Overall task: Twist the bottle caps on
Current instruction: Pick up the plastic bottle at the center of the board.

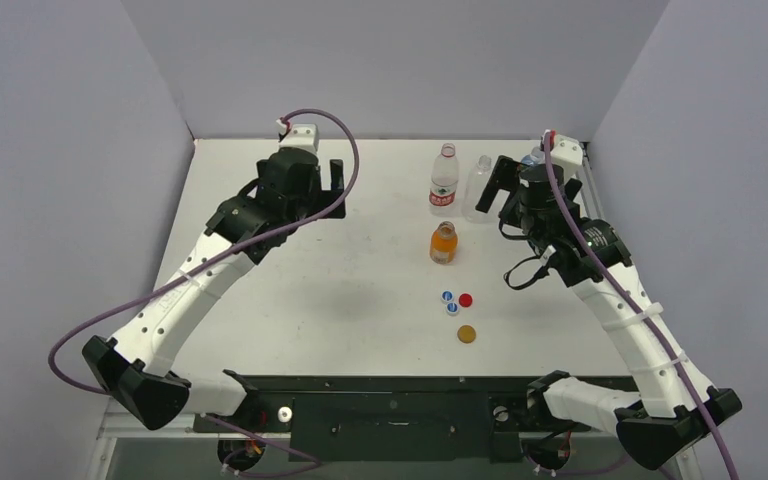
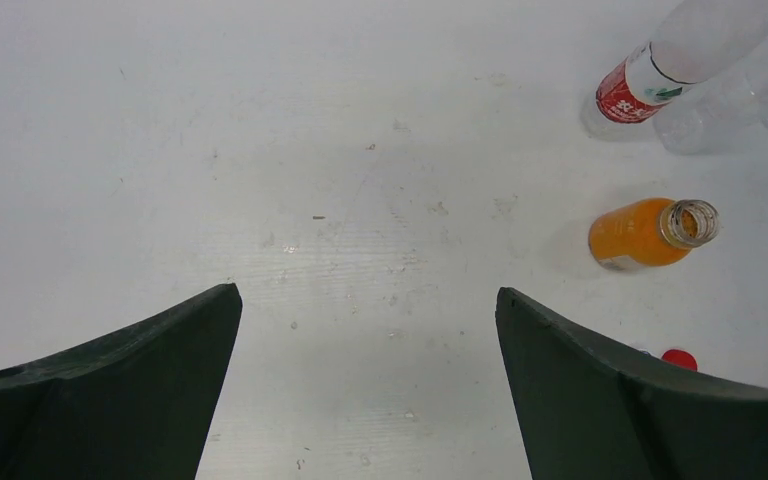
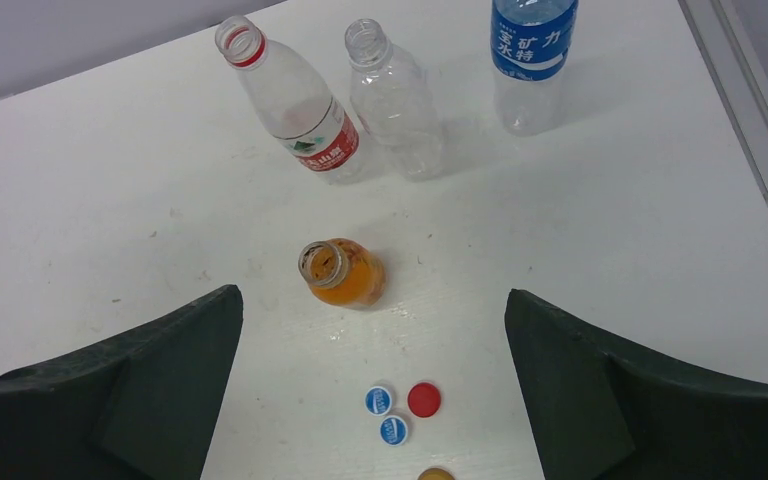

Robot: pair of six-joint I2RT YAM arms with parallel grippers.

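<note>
L tool (image 1: 332,190) hovering over far-left part of table (image 1: 360,330), fingers standing spread wide, nothing between them; its wrist view showing only bare table in the gap. R tool (image 1: 495,187) hanging at far right, also spread wide, gripping nothing, just at 3 o'clock of clear btl (image 1: 478,188).

Bottle caps (image 1: 452,308) lying loose on table, right of centre, at 6 o'clock of orange juice btl (image 1: 444,243). The 2 blue-and-white caps (image 3: 379,400) sitting just beside each other, w/ red cap (image 1: 466,299) at their 3 o'clock. Orange-gold cap (image 1: 467,333) lying apart at 5 o'clock.

Red-label btl (image 1: 444,180) standing upright at 12 o'clock of juice btl, clear btl just beside it; all three necks showing open. Blue-label btl (image 3: 531,60) standing farther toward 3 o'clock, top not showing.
</note>
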